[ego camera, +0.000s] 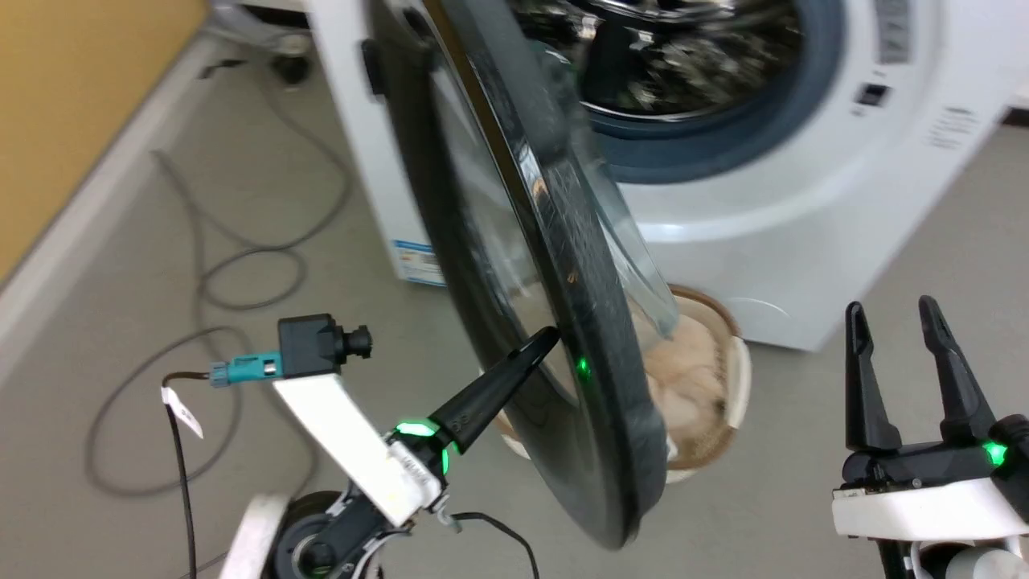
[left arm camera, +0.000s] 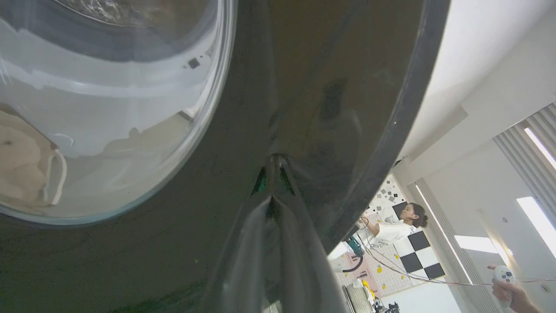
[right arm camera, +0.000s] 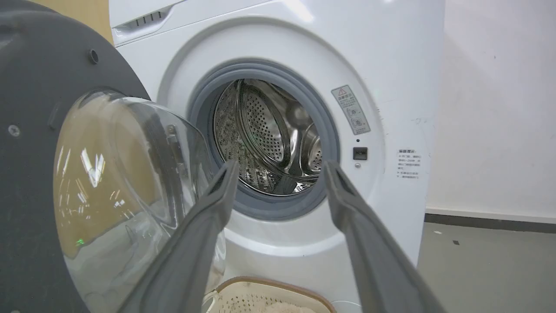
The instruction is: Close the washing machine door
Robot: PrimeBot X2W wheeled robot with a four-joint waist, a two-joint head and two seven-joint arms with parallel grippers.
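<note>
The washing machine point(ego camera: 804, 225) is a white front loader with its steel drum point(right arm camera: 269, 134) exposed. Its door point(ego camera: 563, 241), black-rimmed with a bulging glass window point(right arm camera: 117, 182), stands swung out to the left, nearly edge-on in the head view. My left gripper point(ego camera: 548, 334) is shut, with its tips pressed against the door's glossy outer face point(left arm camera: 325, 65) near the rim, beside the window point(left arm camera: 108, 108). In the left wrist view, the left gripper point(left arm camera: 273, 161) meets its own reflection. My right gripper point(ego camera: 891, 307) is open at the lower right, apart from the door, its fingers point(right arm camera: 217, 204) framing the drum opening.
A white woven basket point(ego camera: 735, 354) with a plush toy stands on the floor in front of the machine, behind the door. Grey cables point(ego camera: 241, 273) loop on the floor at left, near a yellow wall point(ego camera: 80, 80). A person point(left arm camera: 399, 224) stands beyond the door's edge, and a hand point(left arm camera: 506, 280) holds a controller.
</note>
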